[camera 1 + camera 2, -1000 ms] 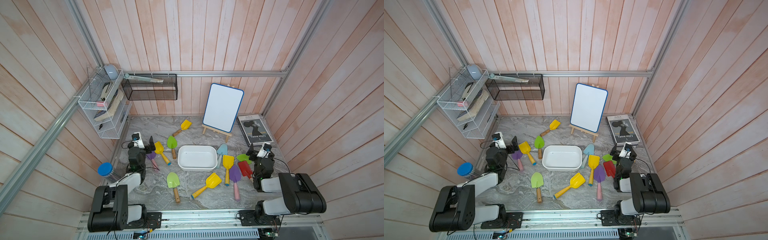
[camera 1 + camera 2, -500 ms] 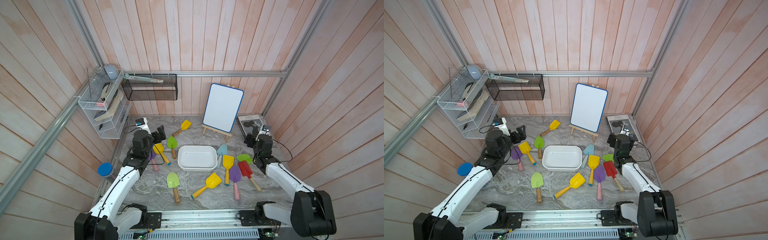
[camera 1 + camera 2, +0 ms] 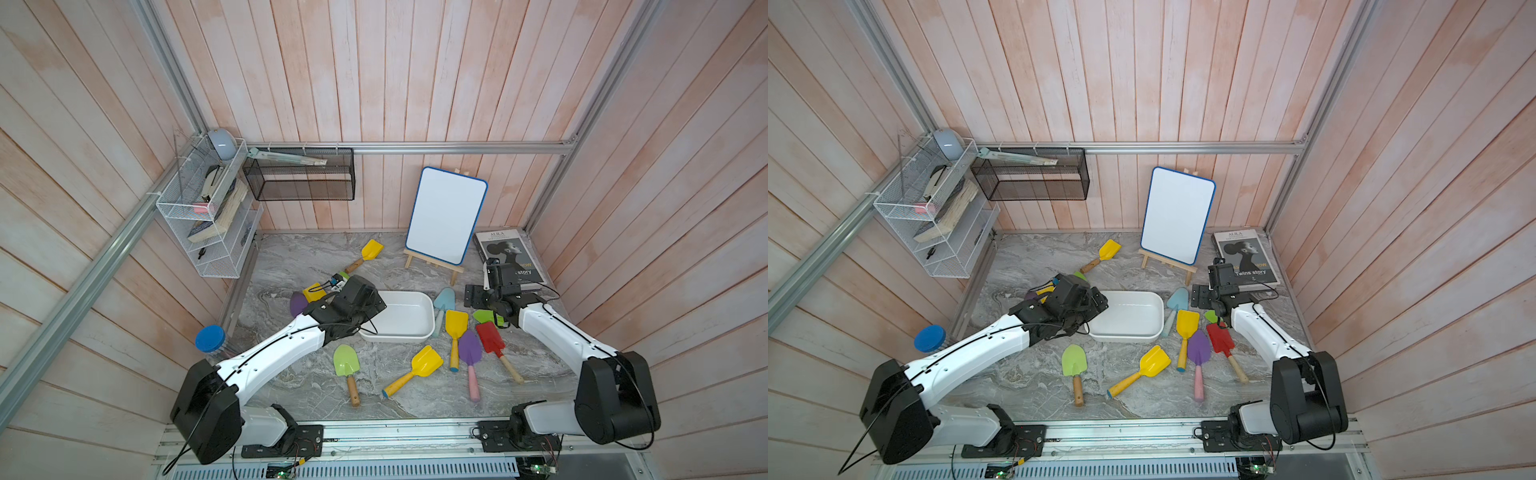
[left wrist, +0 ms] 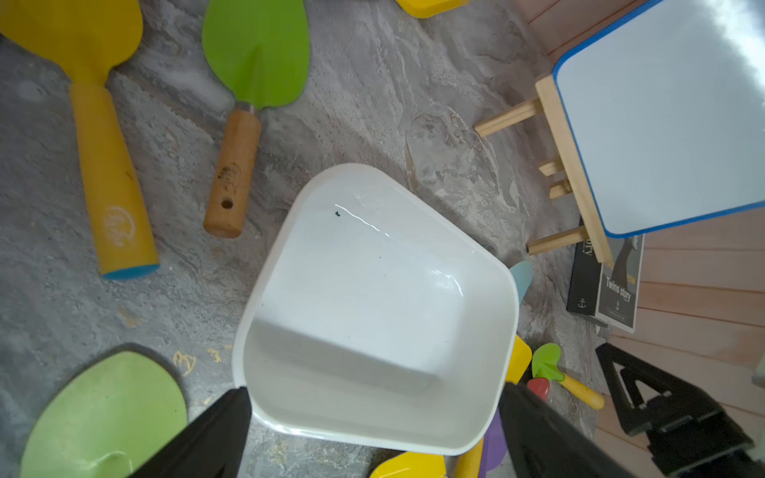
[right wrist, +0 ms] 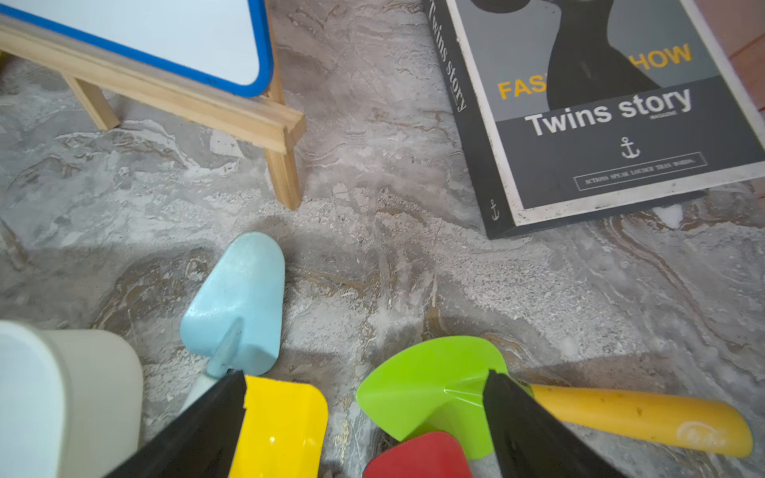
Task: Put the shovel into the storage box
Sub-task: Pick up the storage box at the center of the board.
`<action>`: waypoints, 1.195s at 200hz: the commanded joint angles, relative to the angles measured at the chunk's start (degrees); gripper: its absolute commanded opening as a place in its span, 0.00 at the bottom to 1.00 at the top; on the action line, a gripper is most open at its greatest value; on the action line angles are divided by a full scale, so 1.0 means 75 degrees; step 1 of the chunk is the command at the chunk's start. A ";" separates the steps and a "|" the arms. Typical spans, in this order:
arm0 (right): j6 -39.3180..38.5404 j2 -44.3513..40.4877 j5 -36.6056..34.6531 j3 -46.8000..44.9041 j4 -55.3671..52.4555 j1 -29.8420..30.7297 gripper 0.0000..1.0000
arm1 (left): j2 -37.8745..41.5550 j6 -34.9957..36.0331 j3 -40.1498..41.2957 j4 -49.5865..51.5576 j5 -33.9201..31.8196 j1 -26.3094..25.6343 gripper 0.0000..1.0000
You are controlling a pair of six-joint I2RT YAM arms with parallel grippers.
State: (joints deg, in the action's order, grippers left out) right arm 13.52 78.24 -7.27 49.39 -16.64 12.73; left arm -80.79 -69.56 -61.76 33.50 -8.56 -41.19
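The white storage box stands mid-table and holds nothing. Several toy shovels lie around it. To its right are a light blue one, a yellow one, a purple one, a red one and a green one with a yellow handle. My left gripper hangs open over the box's left end. My right gripper hangs open above the green and red blades, holding nothing.
A whiteboard on a wooden easel and a magazine stand at the back right. More shovels lie in front, at the back and under my left arm. A wire rack and a mesh basket hang on the left.
Both arms have unfolded from the front rail and reached out over the table, the left to the box's left end and the right over the shovels beside it. Both grippers stayed open.
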 commanded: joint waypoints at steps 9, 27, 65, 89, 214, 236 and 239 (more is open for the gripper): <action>-0.0162 -0.0375 0.0534 0.0130 -0.0283 0.0028 0.95 | -0.0508 -0.1789 -0.0363 0.0830 0.0543 -0.0525 1.00; -0.0185 -0.0334 0.0756 0.0220 -0.0278 0.0026 0.95 | -0.0731 -0.2524 -0.0169 0.0573 0.0878 -0.0710 1.00; -0.0314 -0.0201 0.1091 0.0348 -0.0266 0.0028 0.94 | -0.1168 -0.3423 -0.0351 0.0733 0.1068 -0.0974 1.00; -0.0326 -0.0213 0.1268 0.0285 -0.0161 0.0026 0.94 | -0.1517 -0.3670 -0.0454 0.0618 0.1158 -0.1020 1.00; -0.0420 -0.0190 0.1927 0.0047 0.0109 0.0027 0.89 | -0.2970 -0.4305 -0.0392 -0.0763 0.1082 -0.1016 0.68; -0.0420 -0.0121 0.1994 0.0030 0.0167 0.0028 0.88 | -0.2973 -0.4316 -0.0443 -0.0622 0.1002 -0.1008 0.50; -0.0420 -0.0110 0.2017 0.0036 0.0179 0.0034 0.88 | -0.2971 -0.4309 -0.0463 -0.0587 0.0982 -0.1000 0.49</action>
State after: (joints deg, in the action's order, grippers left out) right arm 10.83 76.29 6.33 50.33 -16.25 12.73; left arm -102.80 -101.95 -64.01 28.56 -0.27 -48.62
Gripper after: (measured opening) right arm 0.887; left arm 0.548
